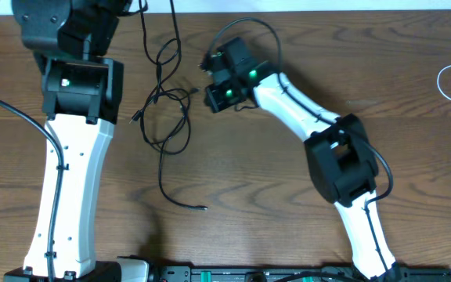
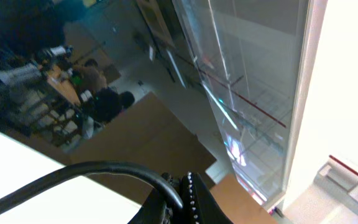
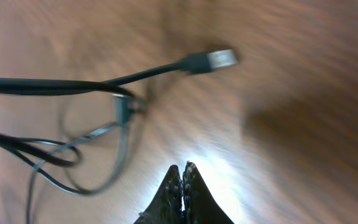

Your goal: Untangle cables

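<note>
1. Overhead: long thin black cable (image 1: 165, 95) looped on brown wooden table (image 1: 288, 196); short white coiled cable (image 1: 439, 81) far right (well apart).
2. Right wrist alone: right gripper (image 3: 183, 175) jaws closed, empty, near the black cable's silver plug (image 3: 221, 58).
3. Left gripper (image 2: 188, 198) jaws: closed.

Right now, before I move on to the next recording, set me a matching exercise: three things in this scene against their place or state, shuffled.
Things:
1. black cable
2. white cable
3. right gripper

Places or states:
A. small loop at the far right edge of the table
B. fingers closed together, nothing between them
C. tangled loops near the table's middle

Pairs: 1-C, 2-A, 3-B
</note>
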### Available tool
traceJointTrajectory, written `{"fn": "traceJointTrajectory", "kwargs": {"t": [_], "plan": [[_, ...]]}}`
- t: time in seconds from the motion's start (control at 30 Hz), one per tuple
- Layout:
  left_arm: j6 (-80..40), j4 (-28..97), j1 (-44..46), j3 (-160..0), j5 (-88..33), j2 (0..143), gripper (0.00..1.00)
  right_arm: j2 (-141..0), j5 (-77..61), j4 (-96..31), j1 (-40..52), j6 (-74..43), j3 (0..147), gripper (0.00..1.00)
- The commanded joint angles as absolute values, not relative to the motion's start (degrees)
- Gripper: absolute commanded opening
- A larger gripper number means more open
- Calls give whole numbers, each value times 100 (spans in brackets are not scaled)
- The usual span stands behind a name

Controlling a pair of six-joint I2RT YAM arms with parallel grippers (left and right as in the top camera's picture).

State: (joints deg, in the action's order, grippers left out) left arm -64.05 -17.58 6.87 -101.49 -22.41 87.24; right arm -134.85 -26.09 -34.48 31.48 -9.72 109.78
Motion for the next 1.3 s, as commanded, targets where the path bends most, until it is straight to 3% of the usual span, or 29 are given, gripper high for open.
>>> {"fn": "traceJointTrajectory", "kwargs": {"t": [0.0, 0.07, 0.2, 0.37, 0.67, 0.93, 1.27], "plan": [[-6267, -1809, 578, -10204, -2331, 8643, 7, -13456, -2836, -3568, 2598, -1103, 11013, 1], [-6267, -1806, 580, -10204, -2333, 8643, 8, -13456, -3398, -3557, 2458, -854, 11013, 8], [-6267, -1811, 580, -10204, -2329, 8643, 7, -13456, -4117, -3538, 2383, -497, 11013, 35], [-6270, -1811, 580, -10204, -2331, 8643, 8, -13463, -4060, -3371, 2617, -506, 11013, 47], [-6289, -1809, 580, -10204, -2333, 8639, 8, -13482, -2985, -2556, 3271, -683, 11010, 59], [-6289, -1809, 580, -10204, -2333, 8639, 8, -13517, -2528, -2036, 3603, -989, 11010, 64], [-6289, -1806, 580, -10204, -2357, 8639, 7, -13946, -2309, -1081, 3951, -1378, 11010, 62]]}}
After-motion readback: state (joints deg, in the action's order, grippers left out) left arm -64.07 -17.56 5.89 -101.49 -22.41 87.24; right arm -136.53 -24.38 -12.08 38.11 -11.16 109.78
